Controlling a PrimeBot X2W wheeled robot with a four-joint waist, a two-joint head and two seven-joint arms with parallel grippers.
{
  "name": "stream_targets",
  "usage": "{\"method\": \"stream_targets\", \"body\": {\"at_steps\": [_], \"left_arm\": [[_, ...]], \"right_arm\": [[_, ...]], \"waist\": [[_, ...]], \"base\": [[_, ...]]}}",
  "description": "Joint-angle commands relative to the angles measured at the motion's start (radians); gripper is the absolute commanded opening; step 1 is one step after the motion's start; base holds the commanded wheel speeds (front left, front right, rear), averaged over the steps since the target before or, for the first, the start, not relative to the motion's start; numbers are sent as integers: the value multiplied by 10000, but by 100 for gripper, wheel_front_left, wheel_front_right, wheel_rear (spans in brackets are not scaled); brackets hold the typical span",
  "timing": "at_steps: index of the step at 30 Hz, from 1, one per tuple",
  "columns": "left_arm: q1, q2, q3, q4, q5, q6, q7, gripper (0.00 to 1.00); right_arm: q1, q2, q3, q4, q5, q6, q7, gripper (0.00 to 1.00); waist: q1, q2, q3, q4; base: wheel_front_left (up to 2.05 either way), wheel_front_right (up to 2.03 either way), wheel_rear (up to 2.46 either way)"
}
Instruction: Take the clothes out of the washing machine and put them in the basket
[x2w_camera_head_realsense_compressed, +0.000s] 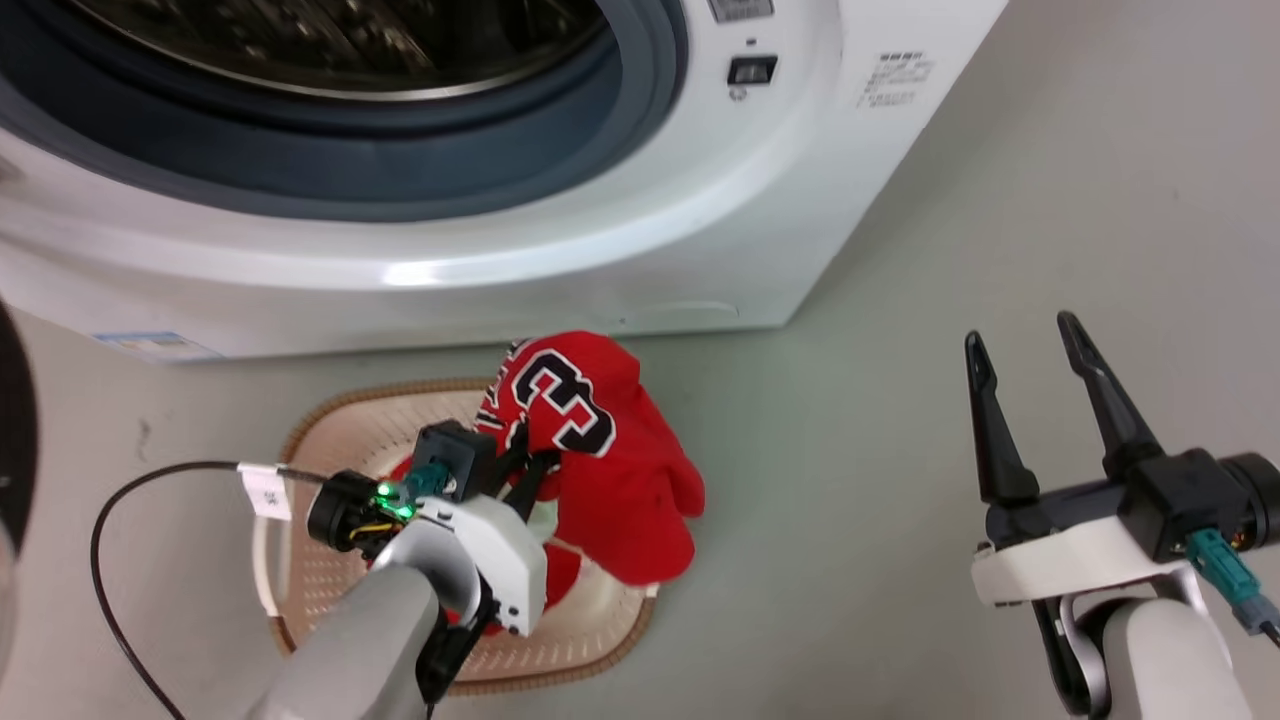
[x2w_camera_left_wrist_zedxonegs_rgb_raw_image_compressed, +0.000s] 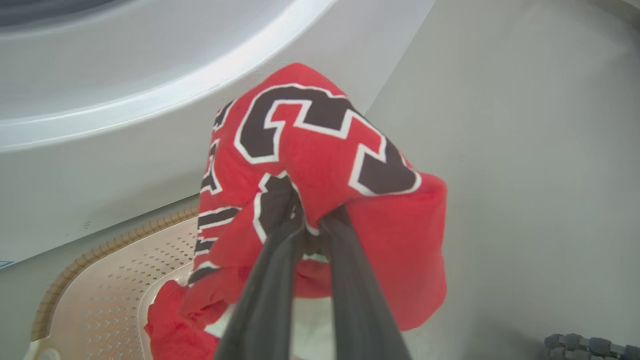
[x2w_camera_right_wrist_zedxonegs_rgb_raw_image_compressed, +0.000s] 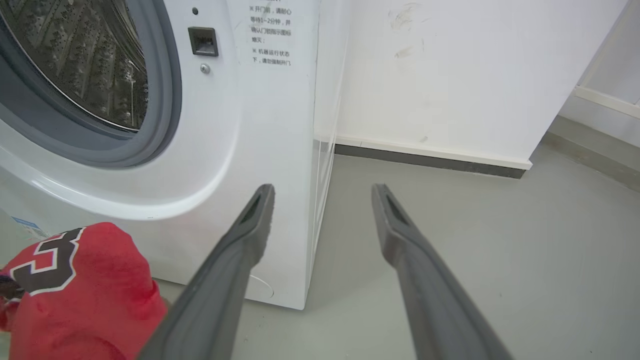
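the left gripper (x2w_camera_left_wrist_zedxonegs_rgb_raw_image_compressed: 312, 222) pinches a fold of the red numbered jersey (x2w_camera_head_realsense_compressed: 615, 450), holding it bunched above the right side of the basket (x2w_camera_head_realsense_compressed: 320, 570), which sits on the grey floor (x2w_camera_head_realsense_compressed: 900, 450) just in front of the open washing machine (x2w_camera_head_realsense_compressed: 520, 250). more red cloth (x2w_camera_left_wrist_zedxonegs_rgb_raw_image_compressed: 170, 325) lies in the basket. the right gripper (x2w_camera_head_realsense_compressed: 1020, 335) hovers well apart, its fingers spread.

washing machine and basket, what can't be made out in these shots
Inside of the washing machine: cut off by the head view's top edge and the right wrist view's left edge, so leftover clothes cannot be told.
Contents of the basket: head view, covered by the left claw, its arm and the jersey.
Left claw's tips: left wrist view, buried in jersey folds.
Label print: head view, too small.
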Motion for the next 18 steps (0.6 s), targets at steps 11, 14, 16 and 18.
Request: {"method": "stream_targets", "body": {"at_steps": [11,14,16,18], "left_arm": [[-1992,-261,-412,3420,467,-204,-253,0],[-2413,-291,-387,4381,460,-132,-307,0],[-2612,-352,-346,4947,411,-118,-377,0],[-2848,-431,-267,5402,323,-101,-507,0]], "right_arm": [[-848,4,124,-436,356,-10,-18,100],[-923,4,176,-504,456,-10,-18,100],[-996,4,258,-529,550,-10,-18,100],[-1056,4,310,-565,648,-10,-18,100]], "waist": [[0,0,2511,-1152],[0,0,2861,-1382],[0,0,3067,-1572],[0,0,3245,-1725]], "base": [[0,0,0],[0,0,0],[0,0,0],[0,0,0]]}}
